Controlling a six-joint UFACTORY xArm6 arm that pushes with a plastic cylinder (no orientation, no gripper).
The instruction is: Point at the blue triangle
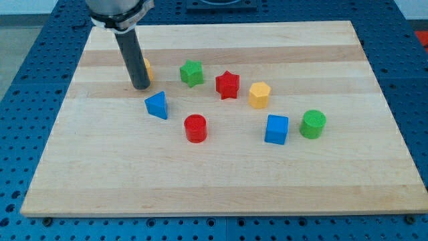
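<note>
The blue triangle (pixel 157 105) lies on the wooden board (pixel 221 174), left of centre. My tip (pixel 141 86) is at the end of the dark rod, just above and to the left of the blue triangle, with a small gap between them. An orange-yellow block (pixel 146 67) is mostly hidden behind the rod; its shape cannot be made out.
A green star (pixel 192 73) and a red star (pixel 227 85) lie to the right of the rod. A yellow hexagon (pixel 259 95), a red cylinder (pixel 196 128), a blue cube (pixel 276 129) and a green cylinder (pixel 312 124) lie further right and lower.
</note>
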